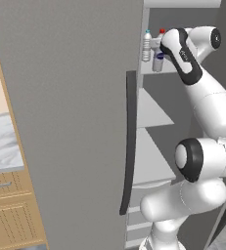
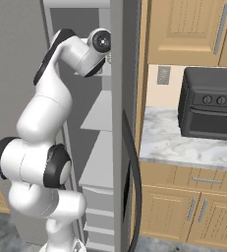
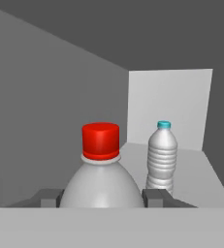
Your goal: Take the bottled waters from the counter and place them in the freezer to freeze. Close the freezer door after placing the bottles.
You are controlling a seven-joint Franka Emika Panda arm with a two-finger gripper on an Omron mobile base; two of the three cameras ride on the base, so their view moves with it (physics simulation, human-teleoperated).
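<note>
Left base view: the white arm reaches into the open grey freezer (image 1: 156, 105), where a teal-capped clear ribbed bottle (image 1: 146, 46) stands on an upper white shelf (image 1: 158, 71). Right base view: the marble counter (image 2: 184, 140) lies right. Hand view: the tool (image 3: 102, 198) grips the red-capped clear bottle (image 3: 101, 169), upright for setting beside the other.

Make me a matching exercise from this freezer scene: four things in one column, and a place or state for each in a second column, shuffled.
1 red-capped bottle
2 teal-capped bottle
3 freezer door
4 toaster oven

A standing free on the freezer shelf
B swung open
C between the gripper fingers
D on the marble counter

Pairs: 1-C, 2-A, 3-B, 4-D
</note>
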